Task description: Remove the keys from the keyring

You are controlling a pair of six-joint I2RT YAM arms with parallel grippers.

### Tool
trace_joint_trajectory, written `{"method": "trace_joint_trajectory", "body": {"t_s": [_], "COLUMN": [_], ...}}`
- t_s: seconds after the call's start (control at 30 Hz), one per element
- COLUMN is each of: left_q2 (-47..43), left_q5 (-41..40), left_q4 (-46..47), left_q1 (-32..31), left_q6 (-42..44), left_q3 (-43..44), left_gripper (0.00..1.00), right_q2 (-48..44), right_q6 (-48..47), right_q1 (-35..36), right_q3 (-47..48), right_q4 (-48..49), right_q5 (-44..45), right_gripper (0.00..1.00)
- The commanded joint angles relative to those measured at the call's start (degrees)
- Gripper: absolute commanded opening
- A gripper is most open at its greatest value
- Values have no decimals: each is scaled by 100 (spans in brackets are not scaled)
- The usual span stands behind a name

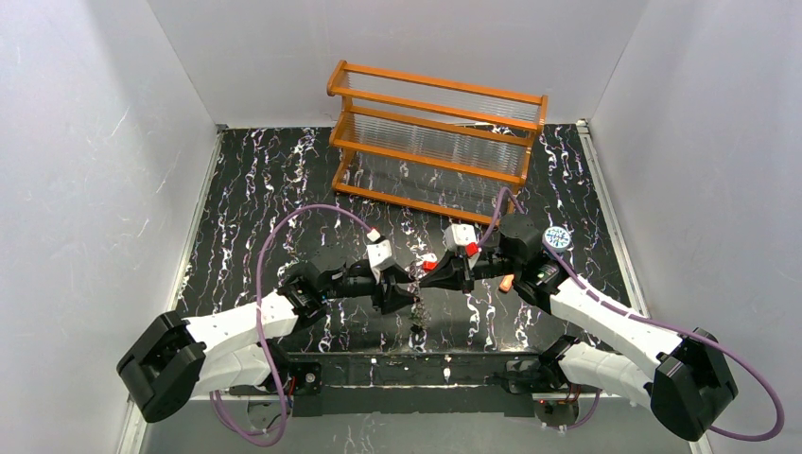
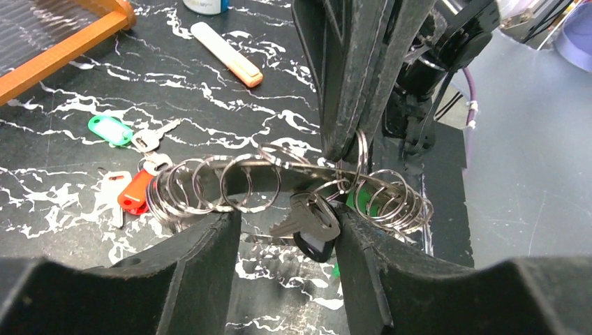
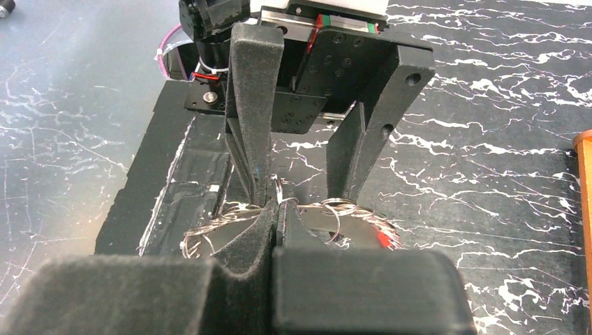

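Note:
The keyring (image 2: 307, 171) is a large open metal hoop hung with several silvery split rings, held in the air between both arms (image 1: 416, 301). My right gripper (image 2: 347, 148) is shut on one small split ring at the hoop's edge; its own view shows the same (image 3: 278, 204). My left gripper (image 2: 290, 225) is open, its fingers either side of a silvery key with a black head (image 2: 314, 220) that hangs from the ring. A green-headed key (image 2: 110, 130) and a red-headed key (image 2: 136, 192) lie loose on the table. The hoop also shows in the right wrist view (image 3: 349, 227).
An orange wooden rack with clear ribbed shelves stands at the back. A white marker with an orange cap (image 2: 227, 54) lies on the black marbled table. A small blue-white lid (image 1: 557, 237) sits by the right arm.

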Motion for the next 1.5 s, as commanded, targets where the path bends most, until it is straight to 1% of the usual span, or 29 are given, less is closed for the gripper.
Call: {"method": "trace_joint_trajectory", "body": {"t_s": [0.0, 0.1, 0.17, 0.23, 0.3, 0.4, 0.5, 0.6, 0.77, 1.03, 1.27, 1.47], "left_q2": [-16, -34, -49, -107, -272, -692, -1075, -1258, -1239, -1304, -1068, -864], "left_q5": [239, 195, 139, 76, -62, -236, -400, -491, -454, -717, -722, -983], "left_q4": [537, 554, 554, 554, 527, 255, -503, -1200, -1844, -2350, -2593, -2798], "left_q1": [-27, -30, -29, -32, -31, -25, -31, -25, -25, -29, -28, -29], "left_q6": [-135, -152, -184, -254, -334, -316, -56, 237, 603, 859, 574, 227], "left_q3": [-88, -101, -118, -144, -206, -280, -132, 103, 500, 1060, 1531, 1795], "left_gripper": [48, 43, 33, 20, 11, 5, 3, 3, 0, 0, 0, 0], "right_q2": [-53, -75, -78, -95, -127, -201, -225, -179, -71, 65, 156, 250], "right_q6": [71, 79, 75, 59, -11, -213, -447, -616, -733, -941, -1061, -1200], "right_q1": [-7, -7, -15, -28, -37, -44, -57, -55, -60, -59, -51, 56], "right_q3": [194, 180, 180, 193, 208, 243, 315, 418, 575, 752, 910, 1033], "right_q4": [477, 480, 471, 392, 251, -71, -479, -737, -971, -1351, -1535, -1895], "right_q5": [-278, -255, -224, -194, -139, -12, 132, 202, 173, 75, -8, 108], "right_gripper": [1, 1, 1, 1, 1, 1, 1, 1, 1, 1, 1, 1]}}
